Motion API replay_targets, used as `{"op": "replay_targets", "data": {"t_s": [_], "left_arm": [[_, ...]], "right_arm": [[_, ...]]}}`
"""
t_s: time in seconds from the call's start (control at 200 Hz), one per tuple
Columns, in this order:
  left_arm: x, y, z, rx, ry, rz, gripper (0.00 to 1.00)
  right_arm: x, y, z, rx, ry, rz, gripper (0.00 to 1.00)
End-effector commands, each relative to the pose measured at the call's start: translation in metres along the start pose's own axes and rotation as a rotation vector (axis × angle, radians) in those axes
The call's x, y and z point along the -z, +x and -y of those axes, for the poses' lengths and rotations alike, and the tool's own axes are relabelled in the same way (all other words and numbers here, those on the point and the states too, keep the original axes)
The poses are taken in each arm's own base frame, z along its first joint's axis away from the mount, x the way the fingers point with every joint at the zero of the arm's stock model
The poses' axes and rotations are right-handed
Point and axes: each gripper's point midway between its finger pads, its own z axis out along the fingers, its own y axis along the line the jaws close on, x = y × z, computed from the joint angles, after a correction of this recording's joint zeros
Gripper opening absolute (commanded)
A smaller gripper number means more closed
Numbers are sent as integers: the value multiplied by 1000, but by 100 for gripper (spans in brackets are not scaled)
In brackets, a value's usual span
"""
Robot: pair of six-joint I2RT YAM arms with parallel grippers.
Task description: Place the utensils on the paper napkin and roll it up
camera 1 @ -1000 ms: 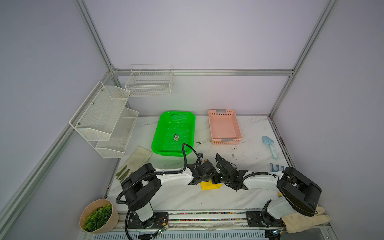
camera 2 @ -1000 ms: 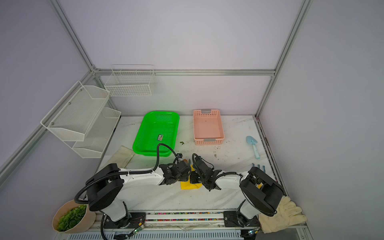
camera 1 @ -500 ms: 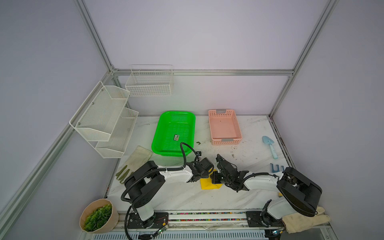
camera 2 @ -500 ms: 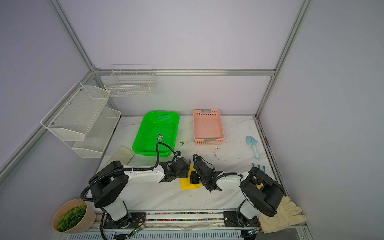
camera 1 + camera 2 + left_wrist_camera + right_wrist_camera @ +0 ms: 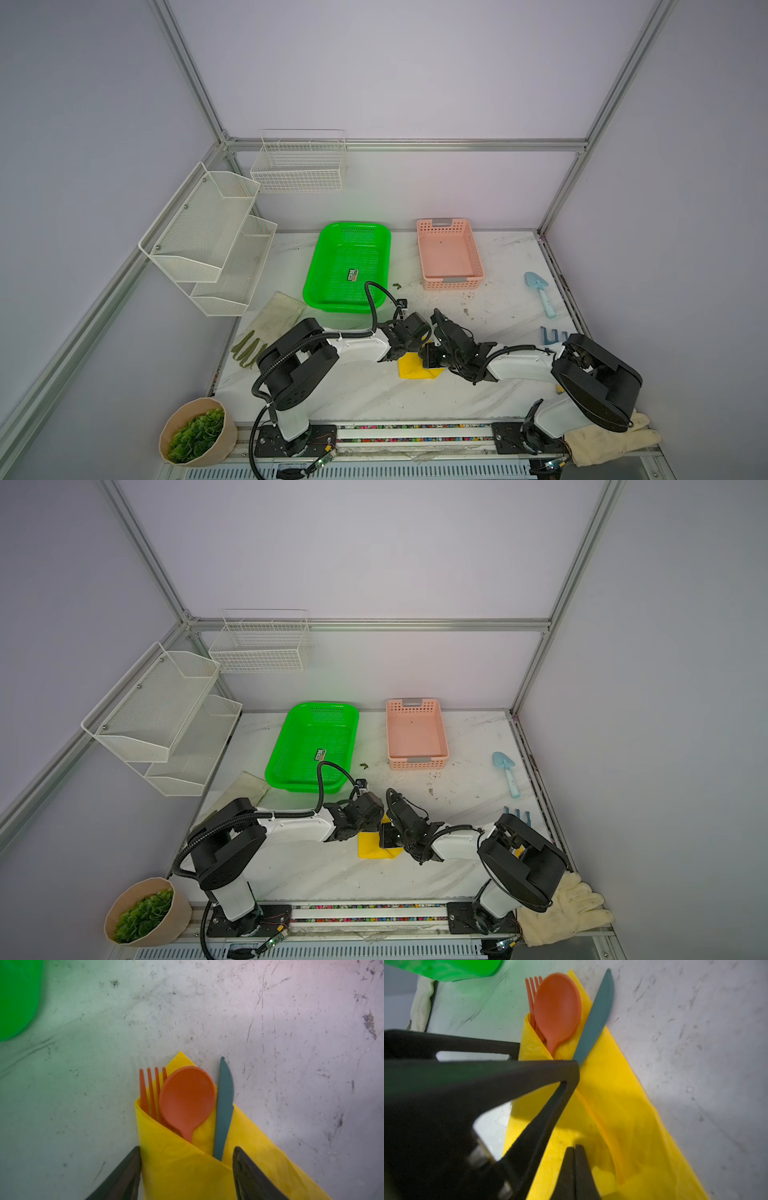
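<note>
Rolling stage: fork (image 5: pixel 148 1088), spoon (image 5: pixel 187 1095) and knife (image 5: pixel 223 1105) are shown half-wrapped in the napkin (image 5: pixel 249 1136) on the table (image 5: pixel 374 399), straddled by the parted left gripper (image 5: pixel 186 1148), with the closed right gripper (image 5: pixel 574 1147) set over the napkin; rolling across the knife is judged next.

No legible text; only a small dark sticker (image 5: pixel 353 274) inside the green basket (image 5: pixel 318 266), its print illegibly small.

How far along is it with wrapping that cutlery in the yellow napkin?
Done: the orange fork, orange spoon and teal knife lie on the yellow napkin, one flap folded over their handles. In hand: the left gripper straddles that fold, jaws open; the right gripper, shut, is over the napkin. Remaining: the wide flap beside the knife is not yet rolled.
</note>
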Motion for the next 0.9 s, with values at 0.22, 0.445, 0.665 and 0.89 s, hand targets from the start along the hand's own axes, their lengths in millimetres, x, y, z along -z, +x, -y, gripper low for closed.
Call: {"op": "replay_targets", "data": {"t_s": [0.22,0.445,0.665,0.89], "left_arm": [[-18,55,-34,-98,-159,-185,66],[-22,64,-44,-112,-198,-197,66],[-24,71,-52,-119,-221,-208,66],[-24,68,-50,-115,-212,-202,64]], "right_arm": [[3,52,52,-53,161,-168,0],[5,50,52,-66,159,-161,0],[8,47,54,-81,161,-151,0],[10,46,54,-86,159,-147,0]]}}
